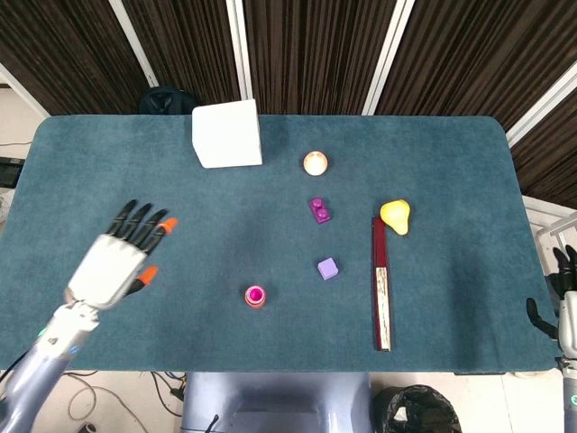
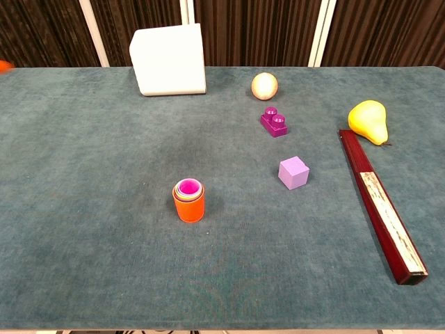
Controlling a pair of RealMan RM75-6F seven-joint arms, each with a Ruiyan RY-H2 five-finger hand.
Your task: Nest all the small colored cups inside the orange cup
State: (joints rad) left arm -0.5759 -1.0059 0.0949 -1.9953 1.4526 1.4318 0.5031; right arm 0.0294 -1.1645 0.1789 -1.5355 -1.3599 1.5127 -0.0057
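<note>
Near the worktop's [image 2: 83,264] front middle the orange cup [image 2: 189,207] stands with small cups nested inside, left hand [image 1: 120,257] spread wide and empty well apart, so nesting looks finished; next is just retreat.

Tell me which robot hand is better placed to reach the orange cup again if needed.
Left. The left robot hand hovers open over the table, left of the orange cup; the right robot hand sits off the table's far right edge.

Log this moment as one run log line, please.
orange cup: upright, small cups nested inside | left hand: open, empty, clear of cup | right hand: at table edge, state unclear | loose cups: none seen
</note>
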